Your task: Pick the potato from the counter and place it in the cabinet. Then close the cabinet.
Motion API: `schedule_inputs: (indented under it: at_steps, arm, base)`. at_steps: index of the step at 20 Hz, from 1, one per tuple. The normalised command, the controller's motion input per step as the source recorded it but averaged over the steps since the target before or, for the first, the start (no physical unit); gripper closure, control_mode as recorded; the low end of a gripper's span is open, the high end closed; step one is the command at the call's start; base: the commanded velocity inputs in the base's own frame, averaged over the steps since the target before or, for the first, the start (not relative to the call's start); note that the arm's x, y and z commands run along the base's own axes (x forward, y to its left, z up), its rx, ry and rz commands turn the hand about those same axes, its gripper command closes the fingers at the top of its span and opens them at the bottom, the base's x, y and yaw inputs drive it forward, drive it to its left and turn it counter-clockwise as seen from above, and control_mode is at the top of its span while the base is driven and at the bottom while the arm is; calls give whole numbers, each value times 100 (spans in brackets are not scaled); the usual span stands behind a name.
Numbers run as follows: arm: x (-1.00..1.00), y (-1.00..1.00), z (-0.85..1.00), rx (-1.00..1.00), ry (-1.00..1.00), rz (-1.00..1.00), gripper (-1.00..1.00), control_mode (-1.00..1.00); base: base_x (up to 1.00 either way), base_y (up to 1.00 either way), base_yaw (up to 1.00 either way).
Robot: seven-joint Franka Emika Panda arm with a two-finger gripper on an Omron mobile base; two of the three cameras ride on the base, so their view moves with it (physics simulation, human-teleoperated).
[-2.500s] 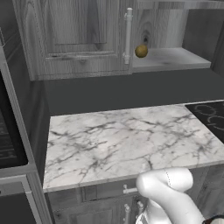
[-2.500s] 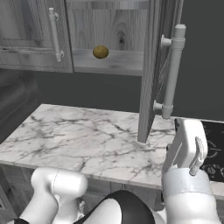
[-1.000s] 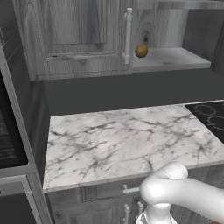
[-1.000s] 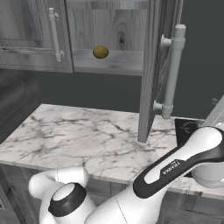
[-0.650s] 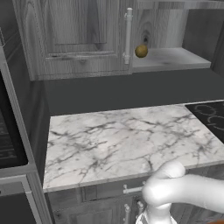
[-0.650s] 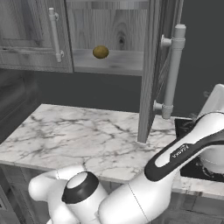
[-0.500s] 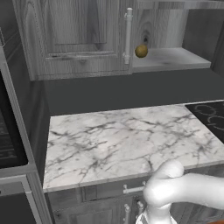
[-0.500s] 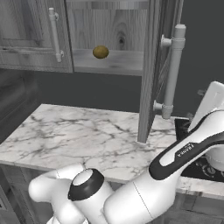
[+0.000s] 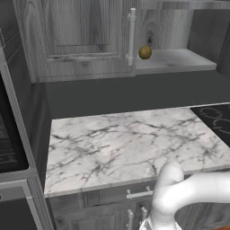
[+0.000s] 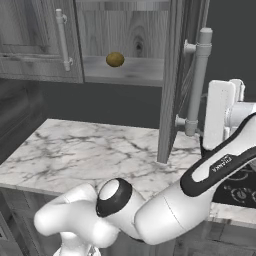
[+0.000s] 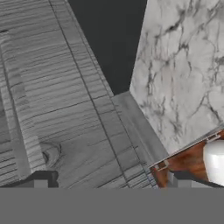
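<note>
One potato (image 9: 144, 52) sat on the grey shelf (image 9: 177, 59) inside the cabinet (image 10: 125, 35), near the left door's edge. Left door (image 9: 81, 38) was shut, silver handle (image 9: 131, 36) upright just left of the potato. Right door (image 10: 172, 75) stood swung out, seen edge-on in the right base view, its bar handle (image 10: 196, 82) facing the arm. Marble surface (image 9: 130, 143) lay below, bare, with the black stovetop (image 9: 215, 122) at its right end. White arm (image 10: 165, 205) reached right and up, hand (image 10: 222, 117) raised just beside the open door's handle. In the hand view, woodgrain door panel (image 11: 57, 109) was close in front, marble (image 11: 183, 65) at upper right. Fingers (image 11: 41, 180) showed as two dark tips set apart, nothing between them.
</note>
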Motion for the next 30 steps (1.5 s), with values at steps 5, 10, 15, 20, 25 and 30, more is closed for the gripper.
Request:
schedule_inputs:
  at_steps: [5,10,15,20,25,30]
  arm:
    - [-33,83,61,-9,0,26,-100,-100]
    - [-47,84,61,-5,-4,13,-100,-100]
    - [17,69,5,-9,-1,-2,-100,-100]
    - [69,75,-41,-10,-2,-15,-100,-100]
    - [97,87,-63,-11,-13,-22,-100,-100]
    - [100,68,-78,-14,-25,-29,-100,-100]
  base:
    - [0,0,0]
    - [0,0,0]
    - [0,0,0]
    - [0,0,0]
    - [0,0,0]
    - [0,0,0]
